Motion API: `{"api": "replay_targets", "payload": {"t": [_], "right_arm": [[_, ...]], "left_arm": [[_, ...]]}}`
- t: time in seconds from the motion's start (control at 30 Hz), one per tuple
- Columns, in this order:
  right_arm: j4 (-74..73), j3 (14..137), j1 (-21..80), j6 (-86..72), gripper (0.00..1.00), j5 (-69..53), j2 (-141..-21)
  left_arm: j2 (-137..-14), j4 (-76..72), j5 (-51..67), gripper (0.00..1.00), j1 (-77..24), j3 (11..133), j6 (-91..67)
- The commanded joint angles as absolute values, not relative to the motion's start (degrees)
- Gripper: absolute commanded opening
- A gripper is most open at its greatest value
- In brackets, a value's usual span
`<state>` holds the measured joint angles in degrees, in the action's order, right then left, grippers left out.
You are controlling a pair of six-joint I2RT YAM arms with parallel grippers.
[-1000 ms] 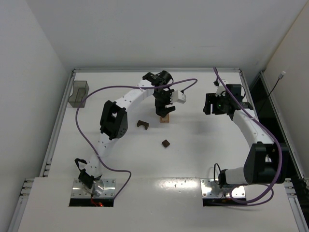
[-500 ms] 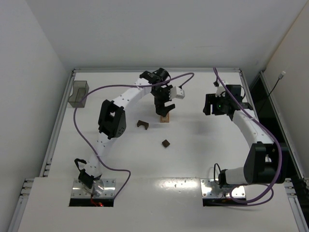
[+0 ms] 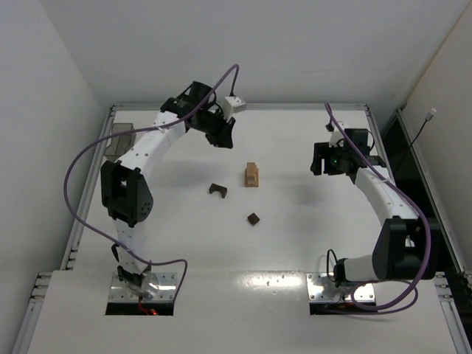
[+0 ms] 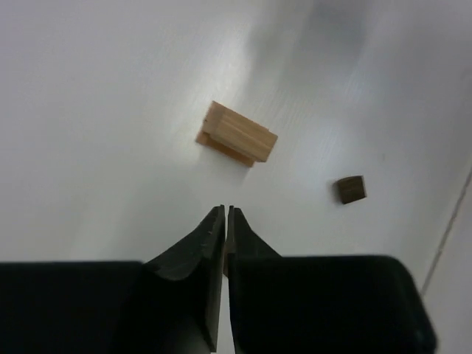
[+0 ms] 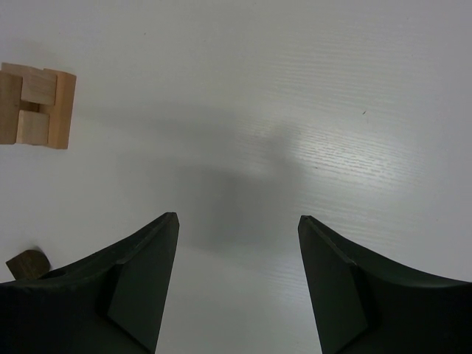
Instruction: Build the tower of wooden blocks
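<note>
The wood block tower (image 3: 252,175) is a short stack of light tan blocks standing free mid-table; it also shows in the left wrist view (image 4: 237,134) and the right wrist view (image 5: 35,105). A dark arch block (image 3: 217,190) and a dark cube (image 3: 253,218) lie loose in front of it. My left gripper (image 3: 221,136) hangs behind and to the left of the tower, its jaws shut (image 4: 226,210) with nothing held. My right gripper (image 3: 318,159) hovers to the right of the tower, open and empty (image 5: 238,217).
A translucent grey bin (image 3: 118,140) stands at the back left edge, partly behind the left arm. The dark cube (image 4: 350,189) shows to the right of the tower in the left wrist view. A raised rim borders the table (image 3: 295,107).
My left gripper let go at the tower, drew back up and to the back left, and shut empty. The tower stays standing alone. The right arm has not moved.
</note>
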<state>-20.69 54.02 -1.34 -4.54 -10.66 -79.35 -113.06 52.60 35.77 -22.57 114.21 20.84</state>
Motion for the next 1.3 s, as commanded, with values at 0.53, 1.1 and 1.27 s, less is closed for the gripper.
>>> {"api": "replay_targets", "payload": {"t": [0.53,1.1,1.27], "right_arm": [[-20.8,57.5,0.2,-12.9,0.63,-1.8,-79.9],[-20.3,58.0,-0.4,-12.9,0.63,-3.9,-80.4],[-20.3,58.0,-0.4,-12.9,0.63,-4.0,-80.4]], "left_arm": [[-118.5,40.0,-3.6,0.00,-32.0,95.6,-21.4],[-124.8,38.8,0.6,0.13,-32.0,102.5,-23.3],[-126.0,38.8,2.6,0.27,-32.0,104.2,-23.8]]}}
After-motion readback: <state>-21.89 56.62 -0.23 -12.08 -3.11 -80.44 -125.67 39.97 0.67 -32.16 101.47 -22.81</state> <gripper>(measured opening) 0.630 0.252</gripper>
